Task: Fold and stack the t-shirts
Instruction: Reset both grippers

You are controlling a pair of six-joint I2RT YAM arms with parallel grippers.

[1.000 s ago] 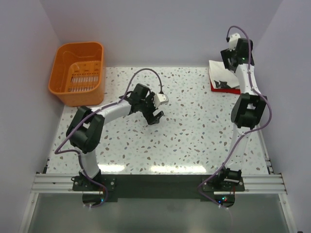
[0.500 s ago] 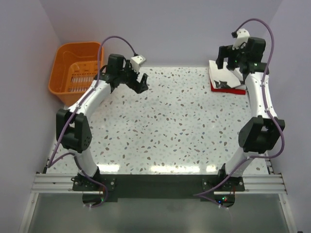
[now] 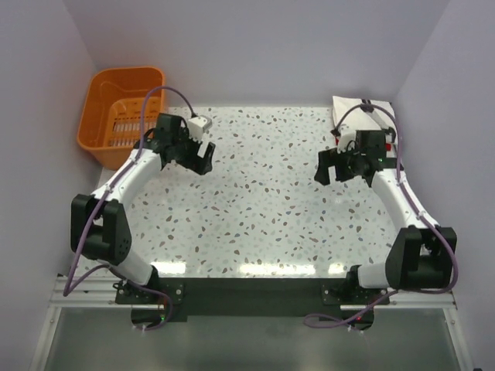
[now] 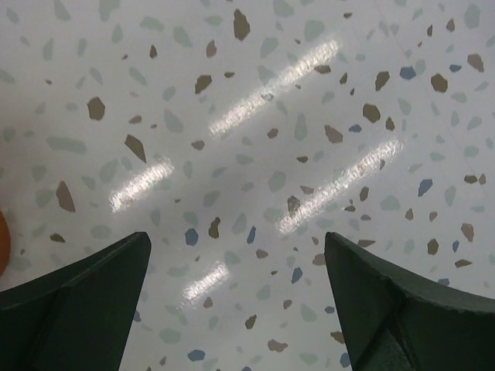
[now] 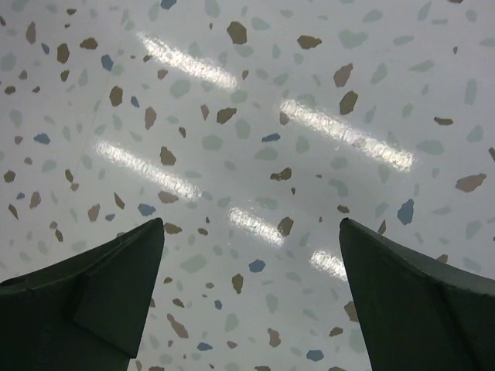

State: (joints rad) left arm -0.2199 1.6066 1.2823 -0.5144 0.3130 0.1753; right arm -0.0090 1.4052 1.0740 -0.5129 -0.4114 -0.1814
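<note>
The cream-white t-shirt (image 3: 349,107) lies folded at the back right corner of the table. A thin edge of the red t-shirt (image 3: 337,134) shows beneath it, and my right arm hides part of the stack. My right gripper (image 3: 328,168) is open and empty over bare table, to the near left of the stack. In the right wrist view the gripper (image 5: 251,220) shows only speckled tabletop between its fingers. My left gripper (image 3: 203,158) is open and empty at the back left, right of the basket. The left wrist view also shows the gripper (image 4: 236,236) over bare tabletop.
An orange slotted plastic basket (image 3: 124,81) stands at the back left corner, and a sliver of it (image 4: 2,241) shows in the left wrist view. The speckled table (image 3: 263,209) is walled at the back and on both sides.
My left arm swung from mid-table to the back left beside the basket. My right arm came off the shirt stack and moved left and nearer, over bare table.
</note>
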